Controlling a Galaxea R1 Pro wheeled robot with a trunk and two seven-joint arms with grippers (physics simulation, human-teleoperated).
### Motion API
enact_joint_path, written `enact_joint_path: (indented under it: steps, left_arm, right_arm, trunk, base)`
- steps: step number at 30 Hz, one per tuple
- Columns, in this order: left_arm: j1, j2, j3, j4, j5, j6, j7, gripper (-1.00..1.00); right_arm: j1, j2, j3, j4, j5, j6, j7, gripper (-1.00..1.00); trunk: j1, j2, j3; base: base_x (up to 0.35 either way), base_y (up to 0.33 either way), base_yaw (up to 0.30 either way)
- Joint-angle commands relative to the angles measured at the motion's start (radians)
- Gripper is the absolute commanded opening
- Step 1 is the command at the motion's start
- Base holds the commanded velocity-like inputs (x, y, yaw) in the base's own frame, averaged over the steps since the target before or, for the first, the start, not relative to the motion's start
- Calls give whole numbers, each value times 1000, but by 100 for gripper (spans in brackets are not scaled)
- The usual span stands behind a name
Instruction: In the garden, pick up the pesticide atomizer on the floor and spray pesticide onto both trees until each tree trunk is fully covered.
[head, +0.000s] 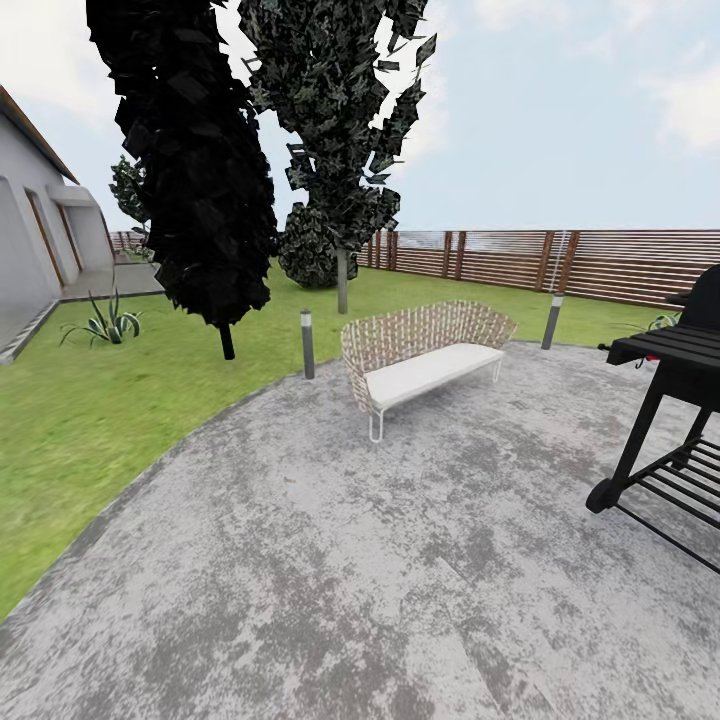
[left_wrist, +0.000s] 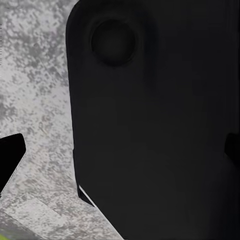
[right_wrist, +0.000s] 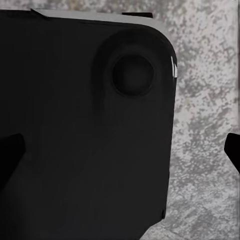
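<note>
Search phase, judged: atomizer unseen. Trees (head: 200, 170) far ahead of both grippers, on lawn (head: 80, 420) beyond paving (head: 350, 560); bench (head: 425, 355), grill (head: 670, 400) nearer. Left gripper (left_wrist: 120, 152), right gripper (right_wrist: 120, 150): fingertips wide apart, holding nothing. Advice: scan ground before driving to trunks.

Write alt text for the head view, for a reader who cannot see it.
A grey mottled paved patio curves into a green lawn, where two tall dark-leaved trees rise behind a white-cushioned woven wicker bench. A black barbecue grill stands at the right edge, with a brown slatted wooden fence behind and a white house on the left.
</note>
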Motion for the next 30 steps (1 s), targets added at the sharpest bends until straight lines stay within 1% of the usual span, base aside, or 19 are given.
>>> enact_joint_path:
  steps: [1,4,8,9,10,13,16,18,20,21,22,23,25,28,30]
  left_arm:
    - [0,1,0,-3,-1,-7,0,100]
    - [-6,18,5,-9,2,-24,0,100]
    - [-15,40,3,-14,-1,-46,-2,100]
    - [-19,42,3,-20,-2,-52,-2,100]
    - [-21,42,3,-43,-2,-206,-2,100]
    - [-27,41,2,-133,-3,-206,-3,100]
    - [-30,41,2,-216,-2,-207,-3,100]
    - [-31,37,2,-285,-1,-208,-3,100]
    - [-31,33,2,-322,0,-208,-3,100]
    - [-32,30,2,-377,0,-208,-3,100]
    - [-32,28,2,-409,1,-209,-3,100]
    - [-32,27,2,-425,1,-210,-3,100]
    - [-38,27,2,-502,0,-211,-4,100]
    - [-43,31,2,-544,-1,-211,-4,100]
    - [-45,31,1,-549,-4,-211,-3,100]
  right_arm:
    - [0,-2,0,0,0,-4,-1,100]
    - [0,-10,0,-17,1,-21,0,100]
    - [-2,-32,0,-40,2,-43,0,100]
    - [-2,-38,0,-46,1,-49,0,100]
    - [-2,-54,0,-179,1,-72,0,100]
    - [-2,-64,0,-275,1,-91,0,100]
    - [-3,-67,0,-366,2,-104,0,100]
    - [-3,-67,-1,-426,1,-111,0,100]
    - [-3,-67,-3,-456,1,-118,0,100]
    - [-3,-67,-4,-495,1,-137,-1,100]
    - [-4,-67,-4,-515,1,-151,-1,100]
    - [-4,-67,-5,-524,0,-159,-1,100]
    - [-22,-66,-6,-557,-2,-204,0,100]
    - [-35,-66,-6,-573,-4,-240,1,100]
    - [-39,-65,-6,-575,-4,-251,1,100]
  trunk:
    - [0,0,-1]
    - [0,0,-1]
    - [0,0,-1]
    - [0,0,-1]
    - [0,0,-1]
    - [0,0,-1]
    - [0,0,-1]
    - [0,0,-1]
    - [0,0,-1]
    - [0,0,-1]
    - [0,0,-1]
    - [0,0,-1]
    - [0,0,-1]
    - [0,0,-1]
    - [0,0,-1]
  base:
    - [0,0,0]
    - [0,0,0]
    - [0,0,0]
    - [0,0,0]
    - [0,0,0]
    - [0,0,0]
    - [0,0,0]
    - [0,0,0]
    - [0,0,0]
    - [0,0,0]
    - [0,0,0]
    - [0,0,0]
    - [0,0,0]
    - [0,0,0]
    - [0,0,0]
